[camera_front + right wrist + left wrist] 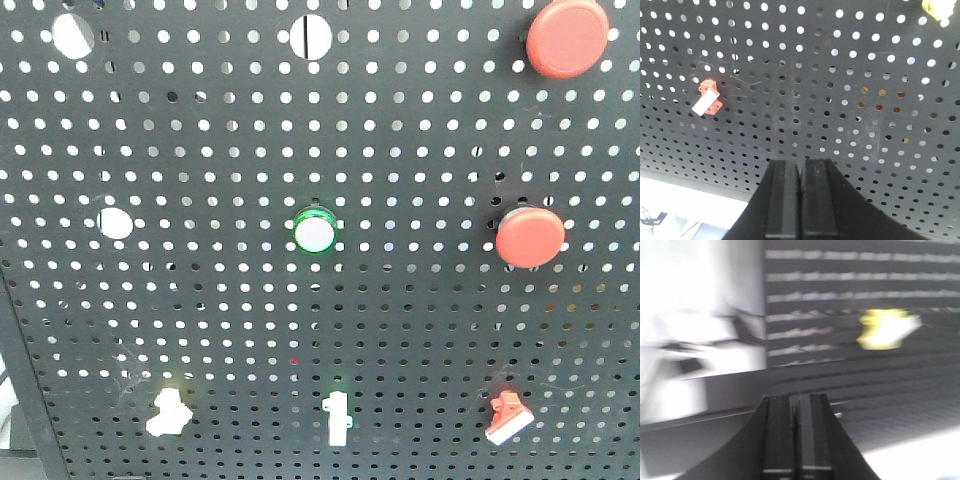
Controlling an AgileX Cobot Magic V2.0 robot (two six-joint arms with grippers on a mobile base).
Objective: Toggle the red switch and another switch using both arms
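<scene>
The red switch (509, 417) sits low on the right of the black pegboard (420, 330), its white lever tip slanting down. In the right wrist view the red switch (708, 96) is up and left of my right gripper (800, 162), which is shut with nothing in it and a good way off. The pale yellow-white switch (168, 413) sits low on the left. Through heavy motion blur, that switch (885, 329) shows up and right of my left gripper (795, 399), also shut and empty. Neither arm appears in the front view.
A white toggle with a green base (338, 418) stands between the two switches. Higher up are two big round red push buttons (530, 237) (567, 38) and a green-ringed white button (315, 233). The board's bottom edge (695, 181) runs below the right gripper.
</scene>
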